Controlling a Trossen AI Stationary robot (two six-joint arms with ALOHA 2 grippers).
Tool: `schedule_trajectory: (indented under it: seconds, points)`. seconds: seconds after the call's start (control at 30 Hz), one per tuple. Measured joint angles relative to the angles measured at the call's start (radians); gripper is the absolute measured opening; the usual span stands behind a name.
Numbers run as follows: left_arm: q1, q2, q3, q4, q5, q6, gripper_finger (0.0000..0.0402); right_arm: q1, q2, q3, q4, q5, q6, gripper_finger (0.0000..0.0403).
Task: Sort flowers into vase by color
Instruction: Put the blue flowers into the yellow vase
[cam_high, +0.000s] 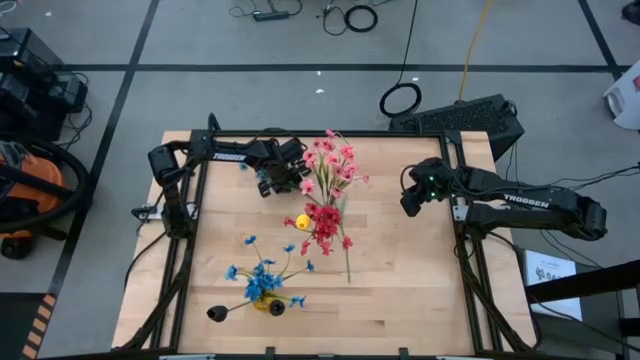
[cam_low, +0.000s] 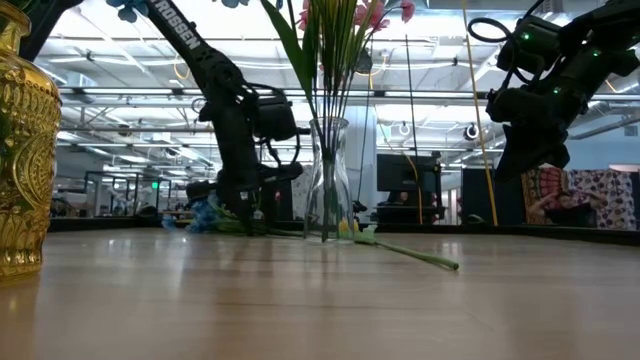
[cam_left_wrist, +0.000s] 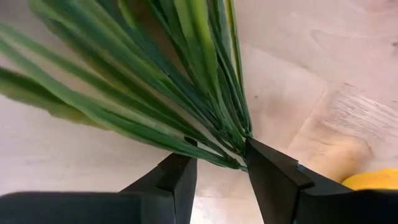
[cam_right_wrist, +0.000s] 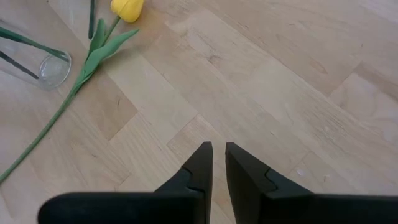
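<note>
My left gripper (cam_high: 278, 180) (cam_left_wrist: 221, 155) is down at the table near its far edge, just left of the glass vase (cam_low: 328, 190), which holds the pink flowers (cam_high: 330, 160). It is part open around a blue flower sprig; its blossoms (cam_high: 243, 165) (cam_low: 205, 215) show beside the arm. The red flowers (cam_high: 325, 225) stand in the glass vase too, and the yellow bud (cam_high: 302, 221) (cam_right_wrist: 127, 7) lies on the table. More blue flowers (cam_high: 265, 285) stand in a gold vase (cam_low: 20, 150). My right gripper (cam_high: 412, 200) (cam_right_wrist: 217, 152) hangs shut above the table's right part, holding nothing. My left gripper has the blue sprig between its two fingers at the spot where its long green leaves gather into the stem (cam_left_wrist: 239, 155). The fingers come from above, pointing down. The leaves fan out past the fingertips, and the sprig lies low on the table.
A long green stem (cam_low: 420, 255) runs along the table from the yellow bud toward the near edge. A small dark round thing (cam_high: 215, 313) sits left of the gold vase. Bare wood (cam_high: 420, 280) lies on the table's right half, below my right arm.
</note>
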Motion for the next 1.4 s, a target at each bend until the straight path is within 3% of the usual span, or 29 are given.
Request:
schedule_trajectory:
  seconds: [0.27, 0.83, 1.17, 1.3, 1.4]
  points:
    - [-0.008, 0.003, 0.048, -0.004, 0.019, -0.126, 0.0144, 0.0, 0.0, 0.0, 0.005, 0.005, 0.0, 0.0036]
    - [-0.014, 0.0, 0.048, 0.012, -0.132, -0.514, 0.0144, 0.0, 0.0, 0.0, 0.019, 0.007, -0.004, 0.0036]
    - [-0.042, 0.077, 0.052, 0.018, -0.139, -0.478, 0.0144, 0.0, 0.0, 0.0, 0.018, 0.007, -0.002, 0.0036]
    - [-0.053, 0.078, 0.053, -0.01, -0.126, -0.301, 0.0143, 0.0, 0.0, 0.0, 0.018, 0.005, -0.001, 0.0036]
    - [-0.05, 0.076, 0.053, -0.034, -0.076, -0.27, 0.013, 0.0, 0.0, 0.0, 0.018, 0.003, -0.002, 0.0036]
